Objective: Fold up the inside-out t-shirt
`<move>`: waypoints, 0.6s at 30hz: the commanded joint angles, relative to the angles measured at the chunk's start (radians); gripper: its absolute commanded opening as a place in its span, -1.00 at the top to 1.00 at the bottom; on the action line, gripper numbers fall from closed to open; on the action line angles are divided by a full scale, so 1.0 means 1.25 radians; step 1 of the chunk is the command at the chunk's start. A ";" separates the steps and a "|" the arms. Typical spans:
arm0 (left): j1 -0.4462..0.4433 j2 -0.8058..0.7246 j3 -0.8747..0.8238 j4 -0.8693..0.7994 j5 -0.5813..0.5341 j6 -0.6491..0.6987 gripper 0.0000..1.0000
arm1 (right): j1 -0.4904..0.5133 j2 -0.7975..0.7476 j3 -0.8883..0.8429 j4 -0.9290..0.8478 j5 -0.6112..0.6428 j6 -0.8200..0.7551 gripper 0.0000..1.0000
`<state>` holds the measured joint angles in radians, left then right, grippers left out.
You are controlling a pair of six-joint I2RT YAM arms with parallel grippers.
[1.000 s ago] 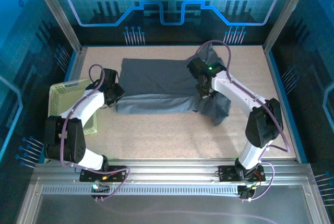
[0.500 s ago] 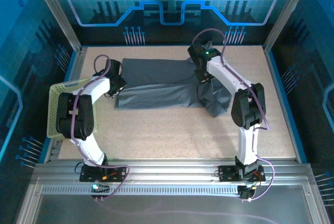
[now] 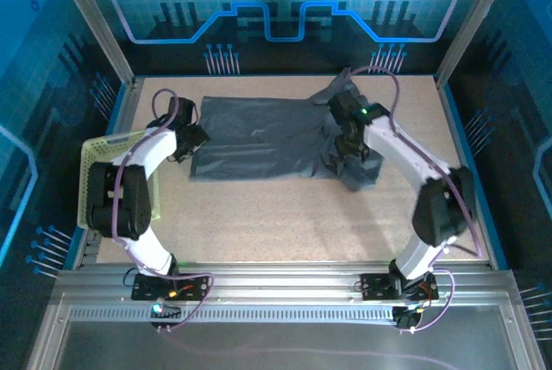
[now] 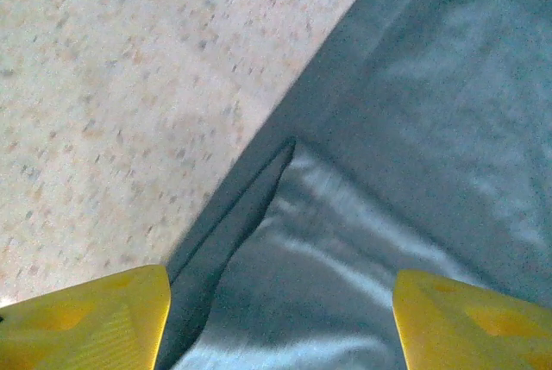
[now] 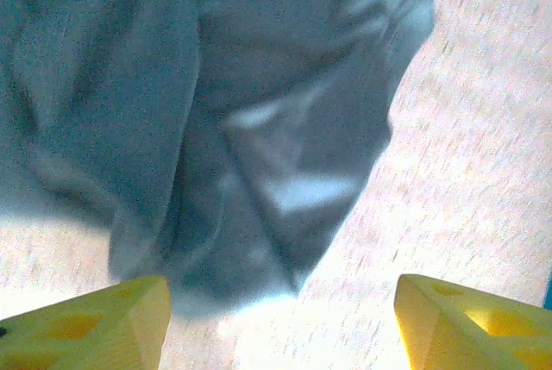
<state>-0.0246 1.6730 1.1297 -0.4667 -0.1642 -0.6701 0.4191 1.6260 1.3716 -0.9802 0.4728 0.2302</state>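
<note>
Jaws parted wide on left gripper (image 4: 280, 322) and right gripper (image 5: 280, 322), clasping nothing. Inside-out t-shirt (image 3: 259, 137): lies flat on far table (image 3: 285, 215), long axis left-right, right end bunched beneath right gripper.

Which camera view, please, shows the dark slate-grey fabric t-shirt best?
Top external: it shows nearly the whole dark slate-grey fabric t-shirt. The left wrist view gives a folded edge, the right wrist a crumpled end.

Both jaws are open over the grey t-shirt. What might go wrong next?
The t-shirt is bunched at its right end, under the right jaws; folding now would likely trap wrinkles. The left jaws hang over a layered edge; closing there may catch one layer alone. The left arm passes close to the basket and might nudge it.
</note>
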 commanded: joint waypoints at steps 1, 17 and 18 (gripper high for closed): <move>-0.020 -0.032 -0.075 -0.006 0.019 0.020 -0.36 | 0.046 -0.054 -0.140 0.088 -0.104 0.078 -0.44; -0.025 0.109 -0.075 0.010 0.019 0.015 0.10 | 0.055 0.159 -0.125 0.056 0.205 0.301 -0.40; -0.015 0.109 -0.078 0.014 0.025 0.013 0.16 | 0.039 0.156 -0.132 0.071 0.189 0.291 -0.30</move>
<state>-0.0685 1.7737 1.0313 -0.4286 -0.1234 -0.6498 0.5278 1.8179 1.1877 -0.8627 0.6483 0.5362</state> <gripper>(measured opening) 0.438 0.674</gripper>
